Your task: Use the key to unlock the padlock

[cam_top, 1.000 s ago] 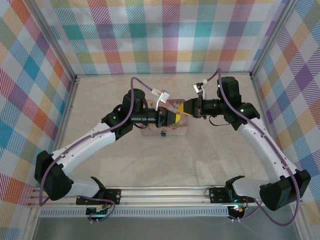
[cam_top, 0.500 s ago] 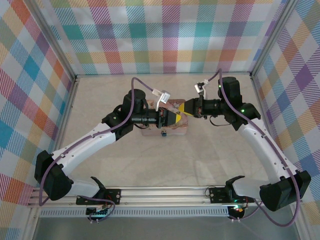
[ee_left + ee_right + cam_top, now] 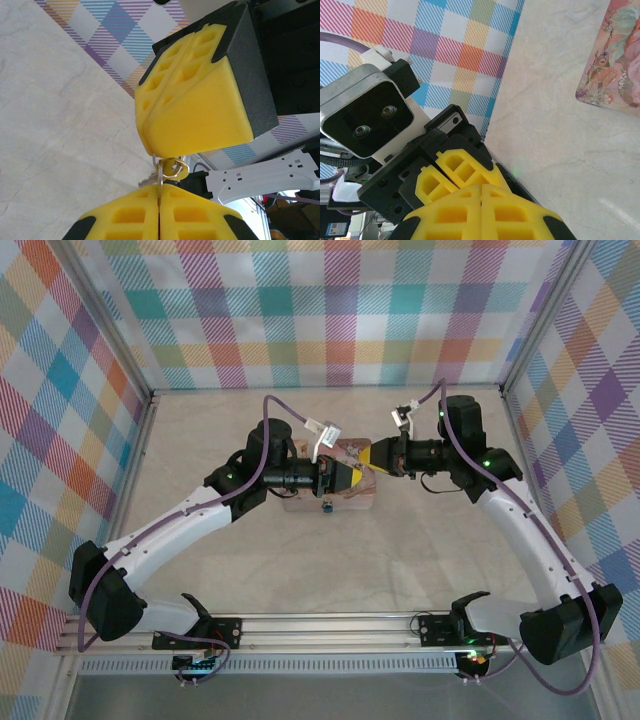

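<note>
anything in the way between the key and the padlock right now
Nothing visible. The key is pinched by the left gripper and right gripper above the tin; the padlock sits exposed at the tin's near edge.

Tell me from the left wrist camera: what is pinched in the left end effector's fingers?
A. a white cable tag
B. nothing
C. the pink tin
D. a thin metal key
D: a thin metal key sticks up out of the seam between the fingers of the shut left end effector.
</note>
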Controlling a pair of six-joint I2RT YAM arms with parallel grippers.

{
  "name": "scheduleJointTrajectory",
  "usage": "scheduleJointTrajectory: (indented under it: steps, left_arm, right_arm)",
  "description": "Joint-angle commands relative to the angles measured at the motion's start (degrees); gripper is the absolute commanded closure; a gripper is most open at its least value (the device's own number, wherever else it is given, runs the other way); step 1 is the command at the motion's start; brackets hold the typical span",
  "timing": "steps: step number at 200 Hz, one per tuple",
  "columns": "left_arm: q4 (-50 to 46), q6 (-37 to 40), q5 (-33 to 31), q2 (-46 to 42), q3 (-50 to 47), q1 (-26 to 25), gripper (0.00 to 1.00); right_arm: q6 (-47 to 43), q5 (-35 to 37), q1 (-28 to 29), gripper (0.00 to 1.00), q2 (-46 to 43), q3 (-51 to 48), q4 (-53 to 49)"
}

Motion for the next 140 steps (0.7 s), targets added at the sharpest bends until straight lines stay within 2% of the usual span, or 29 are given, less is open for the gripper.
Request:
scheduleJointTrajectory:
  steps: [1,84,111,140]
  left_arm:
    - [-1.0,0.9,-1.3,-0.3,-0.6,-0.1,0.92]
    - [-1.6,1.0,-1.5,-0.9,-1.4,-0.1,0.93]
    - [-2.2,1.3,-1.6,-1.3,-1.4,-0.1,1.0]
    - [-3.9,2.3,-1.9,-2.1,-1.2,-0.1,1.0]
  right_arm:
    - [0.5,-1.6,-0.5,1.0,-2.0,-0.6,1.9]
    - [0.8,-1.9,-1.3,1.0,-2.5,-1.3,2.3]
    - [0.7,-1.9,-1.5,0.99,-2.6,-1.5,2.3]
    - [-0.7,-1.8,-1.9,0.98,-3.2,-2.7,1.7]
